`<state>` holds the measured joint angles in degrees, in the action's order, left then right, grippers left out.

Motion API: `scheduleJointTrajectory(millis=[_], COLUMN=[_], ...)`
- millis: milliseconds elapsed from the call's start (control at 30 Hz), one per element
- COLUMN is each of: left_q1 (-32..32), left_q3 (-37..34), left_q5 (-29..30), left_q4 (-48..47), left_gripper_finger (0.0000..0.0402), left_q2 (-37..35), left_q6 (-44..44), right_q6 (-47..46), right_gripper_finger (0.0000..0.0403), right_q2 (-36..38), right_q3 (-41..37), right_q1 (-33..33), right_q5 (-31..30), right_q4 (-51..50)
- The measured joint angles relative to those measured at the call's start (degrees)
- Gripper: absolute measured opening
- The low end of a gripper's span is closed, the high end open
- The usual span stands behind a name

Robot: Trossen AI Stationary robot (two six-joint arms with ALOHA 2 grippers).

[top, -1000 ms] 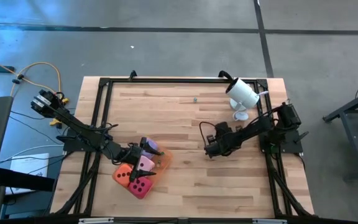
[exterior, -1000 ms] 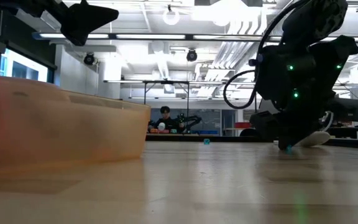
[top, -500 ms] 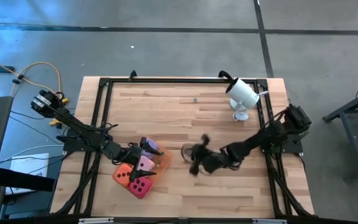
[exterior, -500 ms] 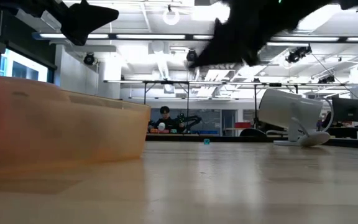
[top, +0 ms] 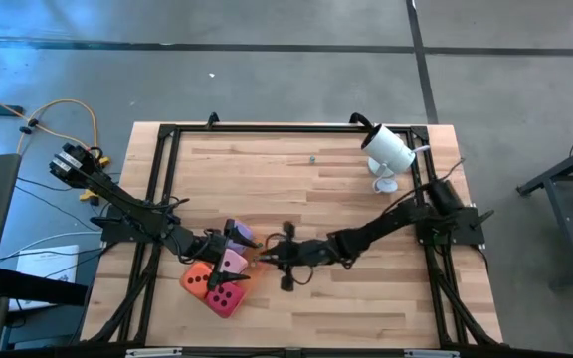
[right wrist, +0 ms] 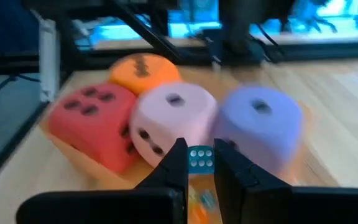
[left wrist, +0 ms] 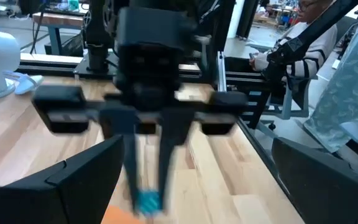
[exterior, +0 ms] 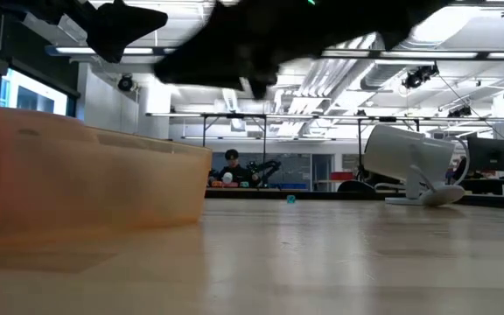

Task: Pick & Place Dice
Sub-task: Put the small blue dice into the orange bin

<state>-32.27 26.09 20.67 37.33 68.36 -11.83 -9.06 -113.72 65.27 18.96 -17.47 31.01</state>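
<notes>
1. Left of the surface's middle, the left pincer (top: 229,267) hangs over the orange tray (top: 260,256) with its fingers spread wide and nothing between them.
2. Four big dice lie bunched in that tray: the orange die (top: 196,278) and the magenta die (top: 225,298) toward the front edge, the light pink die (top: 232,261) between them and the purple die (top: 243,236).
3. Just right of the tray, the right pincer (top: 267,255) reaches in from the right side, its fingers closed on a tiny teal die (right wrist: 200,158).
4. From the right wrist view, that tiny die sits just in front of the pink and purple dice.
5. Farther right, a white camera (top: 390,149) stands near the back right corner.
</notes>
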Motion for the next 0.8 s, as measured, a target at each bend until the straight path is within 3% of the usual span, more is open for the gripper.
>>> scheduleJointTrajectory(millis=[200,367,800], left_q1=[0.0,0.0,0.0], left_q3=[0.0,0.0,0.0], left_q5=[0.0,-0.2,-0.1], left_q4=[0.0,0.0,0.0], left_gripper_finger=[0.0397,0.0397,0.0397], left_q2=[0.0,0.0,0.0], left_q6=[1.1,0.4,0.2], right_q6=[-0.1,-0.3,-1.7], right_gripper_finger=[0.0035,0.0066,0.0259], right_q2=[-5.9,-7.6,-7.6], right_q3=[9.8,11.5,11.4], right_q1=[-1.0,-1.2,-1.1], right_q5=[-1.4,-2.2,-6.1], right_q4=[-11.3,-12.0,-12.4])
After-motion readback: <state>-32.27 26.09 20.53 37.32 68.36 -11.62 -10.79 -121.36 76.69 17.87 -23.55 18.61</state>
